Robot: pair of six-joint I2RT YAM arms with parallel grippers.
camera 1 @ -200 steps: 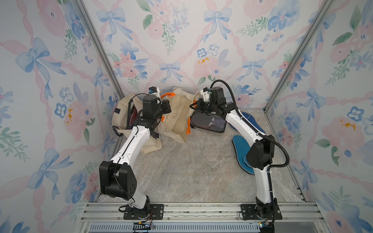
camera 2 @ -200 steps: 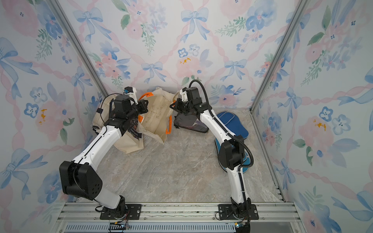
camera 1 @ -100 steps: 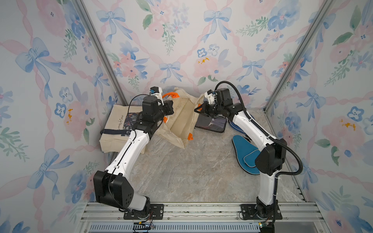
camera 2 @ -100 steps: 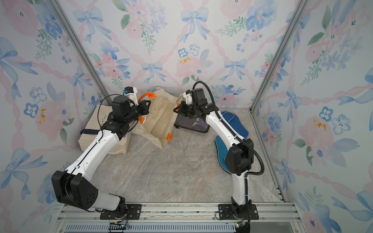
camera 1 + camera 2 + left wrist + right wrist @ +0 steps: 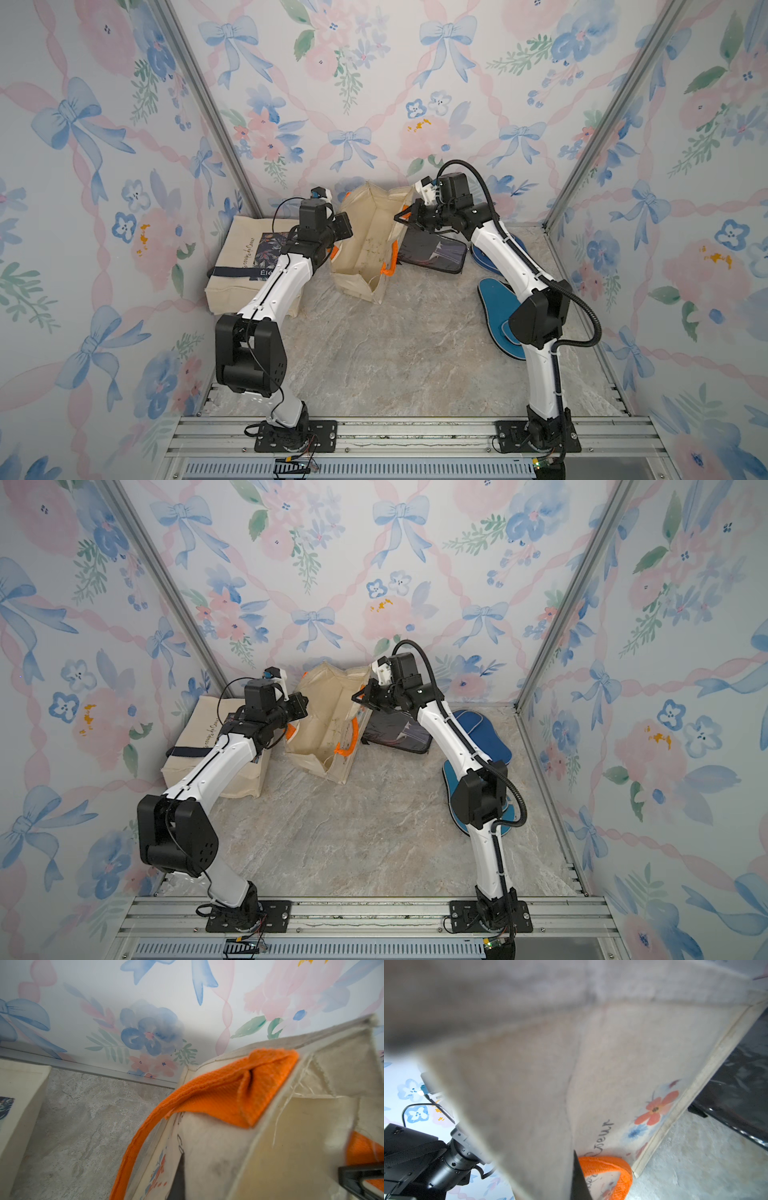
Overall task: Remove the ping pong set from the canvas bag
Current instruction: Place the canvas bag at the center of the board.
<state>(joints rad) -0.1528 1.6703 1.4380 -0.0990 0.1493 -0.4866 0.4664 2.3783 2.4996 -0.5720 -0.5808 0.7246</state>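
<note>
Left gripper [image 5: 336, 248] and right gripper [image 5: 400, 216], fingers pressed shut on the canvas bag [image 5: 370, 249] rim, centre frame: lift evenly, mouth taut, clear of the black case [image 5: 432, 255]

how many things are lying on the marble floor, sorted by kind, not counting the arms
canvas bags: 2, cream canvas bag with orange handles, cream canvas bag with navy strap
dark flat pouch: 1
blue paddle-shaped pieces: 2
total: 5
</note>
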